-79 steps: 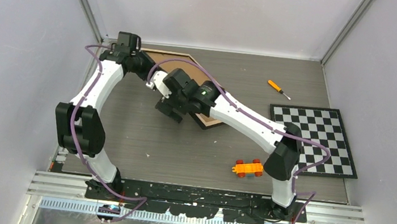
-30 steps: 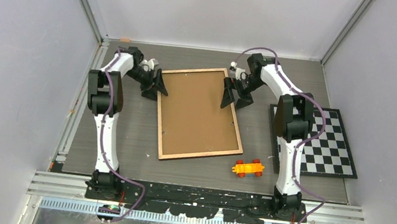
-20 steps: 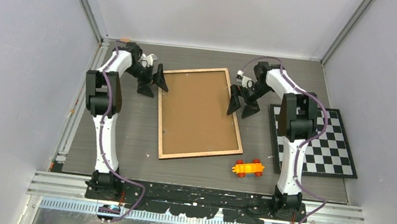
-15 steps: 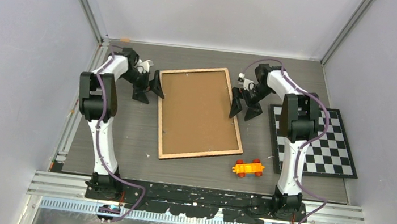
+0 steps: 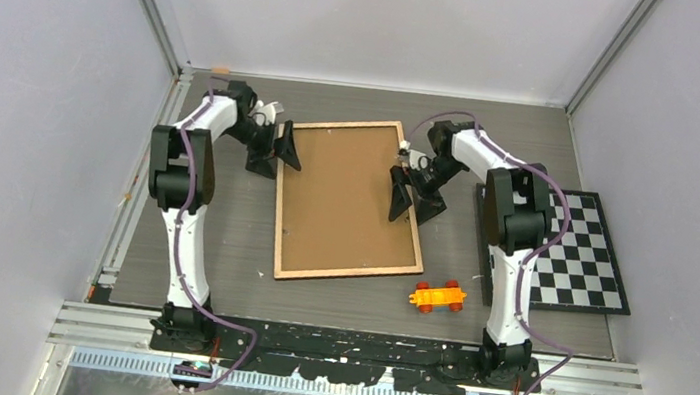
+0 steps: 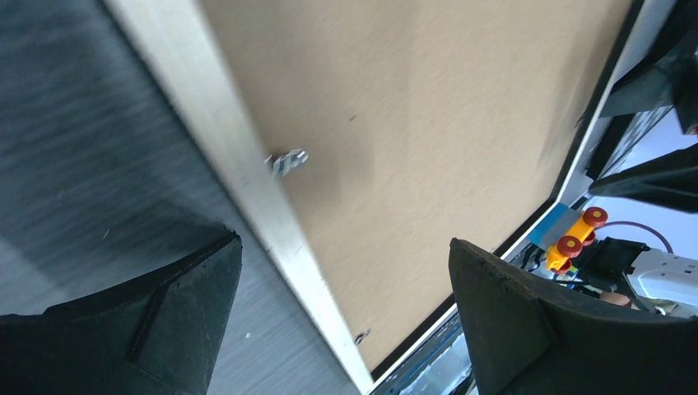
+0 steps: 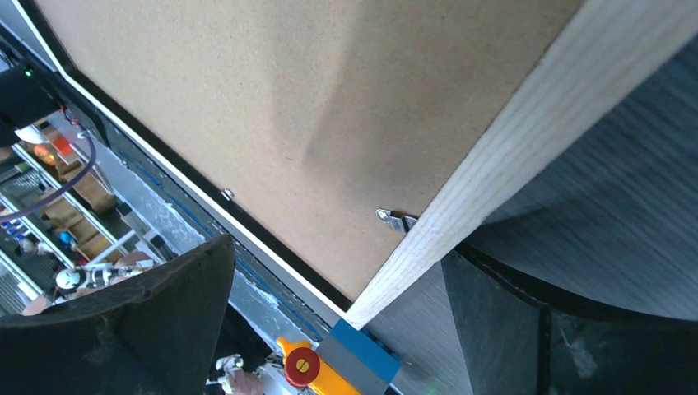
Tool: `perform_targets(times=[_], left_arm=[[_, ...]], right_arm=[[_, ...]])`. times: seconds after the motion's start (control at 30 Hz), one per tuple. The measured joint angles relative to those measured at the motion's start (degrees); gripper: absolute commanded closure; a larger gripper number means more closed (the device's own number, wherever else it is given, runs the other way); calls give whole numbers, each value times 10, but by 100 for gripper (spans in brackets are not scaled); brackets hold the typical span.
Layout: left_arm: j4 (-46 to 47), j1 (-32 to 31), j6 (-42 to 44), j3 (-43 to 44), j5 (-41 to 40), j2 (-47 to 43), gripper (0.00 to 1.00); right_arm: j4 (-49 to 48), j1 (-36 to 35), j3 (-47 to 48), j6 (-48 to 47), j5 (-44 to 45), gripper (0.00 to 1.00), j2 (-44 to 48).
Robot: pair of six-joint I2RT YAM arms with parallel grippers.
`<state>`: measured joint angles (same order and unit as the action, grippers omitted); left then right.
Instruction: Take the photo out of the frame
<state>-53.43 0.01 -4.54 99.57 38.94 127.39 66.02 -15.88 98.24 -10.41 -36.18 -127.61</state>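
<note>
Item under inspection: the frame (image 5: 350,208) lies flat and face down in the middle of the table (image 5: 215,277). Its brown backing board faces up, bordered by a light wooden rim (image 6: 239,164). The long sides run from near to far, turned slightly off square. A thin black edge shows along the frame's near side in both wrist views.

The photo is not visible in any view; only the back of the frame shows.

Small metal tabs sit where the board meets the rim. One tab (image 6: 286,161) shows on the left long side and another tab (image 7: 397,218) on the right long side.

Left fingers (image 5: 287,150): spread wide and grasping nothing. They straddle the left long rim near its far end, one finger over the bare table and the other over the board. Contact with the frame cannot be confirmed.

Right fingers (image 5: 400,196): spread wide and grasping nothing. They straddle the right long rim on its far half, one finger over the board and the other over the table. Contact likewise cannot be confirmed.

Other items: an orange toy car (image 5: 438,296) stands near the frame's near right corner, apart from it. A checkerboard mat (image 5: 581,256) lies at the table's right side, apart from the frame.
</note>
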Motion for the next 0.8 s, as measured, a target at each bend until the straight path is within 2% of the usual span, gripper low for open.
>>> perform_targets(times=[0.4,0.53,0.7,0.8], left_arm=[[-3,-15,5,56,10,31,0],[-1,-16,12,106,0,55,0],[4,-9,39,140,-32,55,0],[12,7,52,137,-62,24,0]], right_arm=[[3,-16,-17,-17,-11,0,9],[15,-19,-9,-45,-10,0,16],[52,7,76,-71,1,0,17],[56,55,156,-80,26,0,17]])
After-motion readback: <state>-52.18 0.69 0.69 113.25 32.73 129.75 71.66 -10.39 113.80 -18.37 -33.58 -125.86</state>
